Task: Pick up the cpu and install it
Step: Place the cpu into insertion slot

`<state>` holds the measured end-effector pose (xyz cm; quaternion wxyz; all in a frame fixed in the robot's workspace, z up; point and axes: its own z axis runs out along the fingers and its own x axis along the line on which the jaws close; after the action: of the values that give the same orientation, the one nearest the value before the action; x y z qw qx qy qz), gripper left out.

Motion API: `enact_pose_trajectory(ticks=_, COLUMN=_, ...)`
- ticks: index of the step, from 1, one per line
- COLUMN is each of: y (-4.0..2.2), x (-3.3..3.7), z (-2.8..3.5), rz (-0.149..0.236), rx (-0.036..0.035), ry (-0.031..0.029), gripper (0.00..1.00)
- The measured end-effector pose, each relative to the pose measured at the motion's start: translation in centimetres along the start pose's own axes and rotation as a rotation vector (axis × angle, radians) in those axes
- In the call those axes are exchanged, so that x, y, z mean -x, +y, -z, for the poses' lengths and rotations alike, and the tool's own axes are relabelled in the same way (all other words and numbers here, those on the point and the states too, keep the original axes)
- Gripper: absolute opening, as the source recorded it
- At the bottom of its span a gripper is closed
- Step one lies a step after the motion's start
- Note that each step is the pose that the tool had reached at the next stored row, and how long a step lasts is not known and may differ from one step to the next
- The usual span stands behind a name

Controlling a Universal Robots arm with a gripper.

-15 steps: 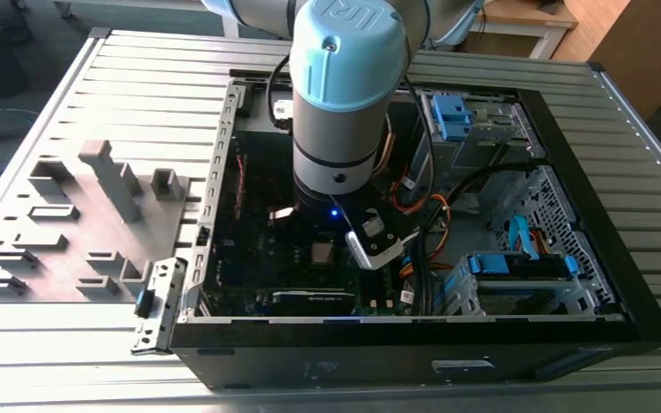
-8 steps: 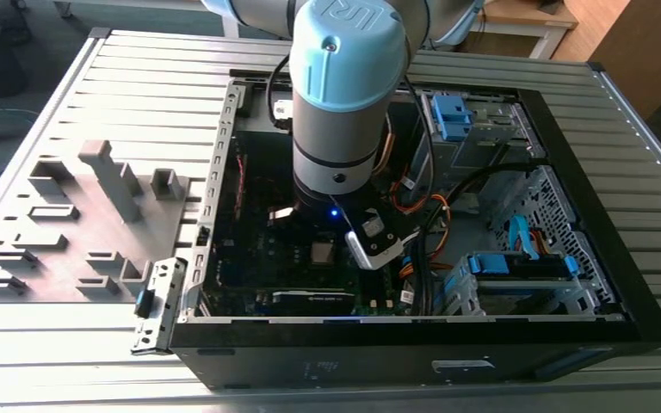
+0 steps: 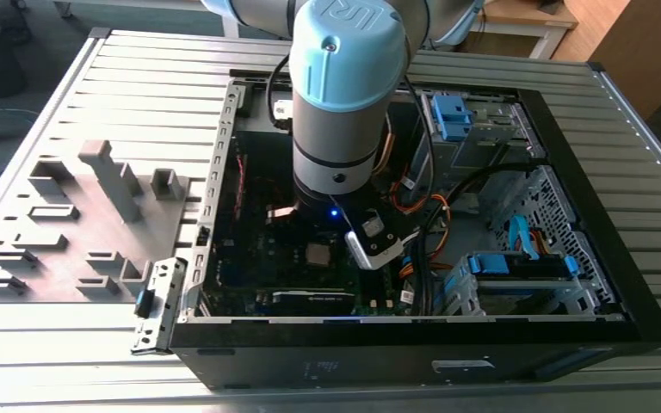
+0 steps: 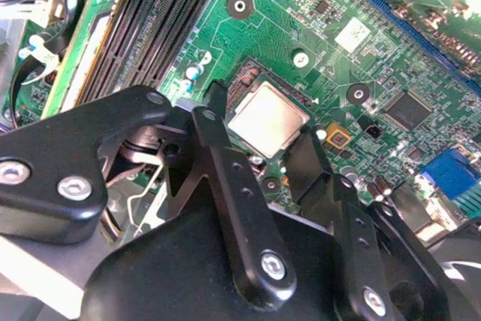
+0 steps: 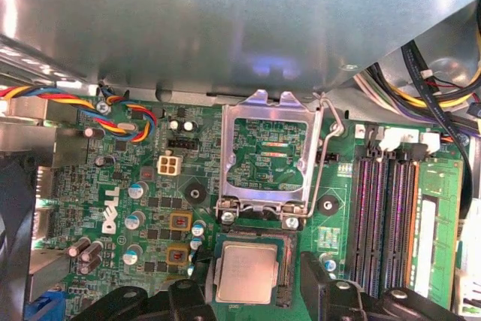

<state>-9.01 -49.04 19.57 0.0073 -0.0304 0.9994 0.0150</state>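
- Gripper (image 5: 254, 277) fingers (image 5: 316, 276) stand apart, one on each side of the socket (image 5: 285, 280). Both wrist views show a gap between each finger and the chip, so nothing is clamped.
- Location of the cpu (image 5: 246, 272): on the socket but shifted to one side, not seated in it, metal top facing up.
- Work done, as judged: pick-up appears complete but placement does not, since the cpu rests off-centre on the socket and not between the fingers.
- Work left, as judged: the load plate (image 5: 263, 103) is swung open, away from the socket, and the wire lever (image 5: 325, 157) beside the socket is unlatched. The chip is not yet seated or locked down.
- Appearance of the cpu: small, thin and square, with a pale silvery-grey lid of dull sheen. A dark strip of socket shows along one edge.
- Exterior view: the arm (image 3: 336, 103) reaches down into the computer case (image 3: 423, 366), wrist low over the motherboard (image 3: 307, 284) near the socket.
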Motion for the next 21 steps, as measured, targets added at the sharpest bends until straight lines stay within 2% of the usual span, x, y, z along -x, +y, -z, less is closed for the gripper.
enact_pose_trajectory(ticks=9, y=0.00, x=-0.02, z=-0.30, rz=0.000, rx=-0.0048, ry=0.0004, gripper=0.57)
enact_pose_trajectory(ticks=17, y=0.00, x=-0.03, z=-0.31, rz=0.000, rx=-0.0064, ry=0.0006, gripper=0.57)
enact_pose_trajectory(ticks=18, y=0.00, x=-0.03, z=-0.31, rz=0.000, rx=-0.0067, ry=0.0006, gripper=0.56)
enact_pose_trajectory(ticks=19, y=0.00, x=-0.03, z=-0.31, rz=0.000, rx=-0.0069, ry=0.0006, gripper=0.50)
enact_pose_trajectory(ticks=21, y=-0.01, x=-0.03, z=-0.31, rz=0.000, rx=-0.0074, ry=0.0006, gripper=0.50)
